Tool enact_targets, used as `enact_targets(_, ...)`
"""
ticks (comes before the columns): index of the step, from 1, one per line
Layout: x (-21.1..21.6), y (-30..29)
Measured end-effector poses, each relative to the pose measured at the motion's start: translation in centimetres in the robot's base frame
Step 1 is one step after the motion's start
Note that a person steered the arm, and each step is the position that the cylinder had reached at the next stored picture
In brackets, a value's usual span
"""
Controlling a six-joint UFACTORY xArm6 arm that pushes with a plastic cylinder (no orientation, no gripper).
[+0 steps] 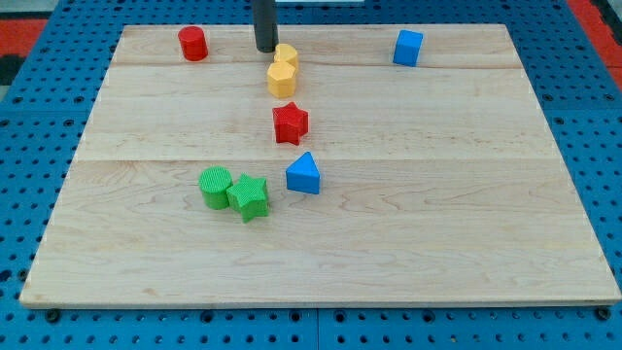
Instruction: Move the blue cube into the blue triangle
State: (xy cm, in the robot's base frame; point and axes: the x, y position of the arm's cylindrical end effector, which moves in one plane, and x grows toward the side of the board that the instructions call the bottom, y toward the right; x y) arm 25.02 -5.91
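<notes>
The blue cube [408,47] sits near the view's top right on the wooden board [437,224]. The blue triangle [303,174] lies near the board's middle, far below and left of the cube. My tip [265,49] is at the view's top centre, just left of a yellow block, well to the left of the blue cube and well above the blue triangle.
Two yellow blocks [283,70] stand in a line just right of my tip. A red star [290,123] lies between them and the blue triangle. A red cylinder [192,44] is at top left. A green cylinder [215,187] and a green star [249,197] sit left of the triangle.
</notes>
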Motion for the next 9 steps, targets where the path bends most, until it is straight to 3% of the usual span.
enact_targets(1, 3.2, -1.5)
enact_targets(5, 2.9, -2.3)
enact_targets(7, -1.2, -2.3)
enact_targets(9, -4.1, 4.0)
